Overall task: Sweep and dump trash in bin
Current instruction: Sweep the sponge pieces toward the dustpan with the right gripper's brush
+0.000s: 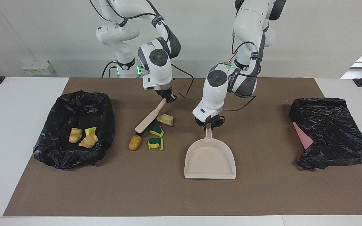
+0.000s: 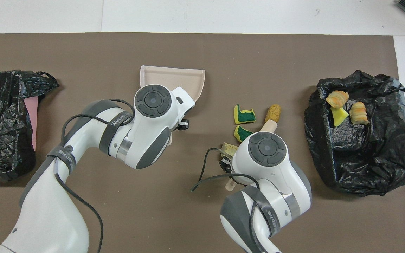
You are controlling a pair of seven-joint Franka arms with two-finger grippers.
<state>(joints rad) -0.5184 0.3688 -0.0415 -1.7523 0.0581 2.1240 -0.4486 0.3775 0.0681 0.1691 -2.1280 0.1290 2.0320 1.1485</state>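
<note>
Right gripper [image 1: 169,98]: clamped on the handle end of the brush [image 1: 149,117]; it hangs over the mat [image 1: 262,194], above the loose trash.
Left gripper [image 1: 210,123]: closed on the tip of the dustpan's handle, toward the left arm's end of the table from the right gripper.
Brush: long axis slants down from the right gripper toward the lined bin; its dark bristle end rests on the mat beside the golden-brown lump [image 1: 135,142].
Dustpan [image 1: 210,159]: handle points toward the robots and up into the left gripper; its open mouth faces away from them, flat on the mat.
Loose trash: four pieces just below the right gripper. The pale beige chunk [image 1: 165,119] lies nearest it; a green-yellow sponge piece [image 1: 156,129] touches the brush head; a second sponge piece [image 1: 155,143] and the golden-brown lump lie farther from the robots.
Lined bin [image 1: 61,157]: black bag liner, toward the right arm's end of the table from the right gripper; it holds two pastry lumps [image 1: 82,137] and one yellow sponge piece [image 1: 90,130].
Second black bag [image 1: 331,131]: at the left arm's end, well apart from the left gripper; a pink edge shows under it.
</note>
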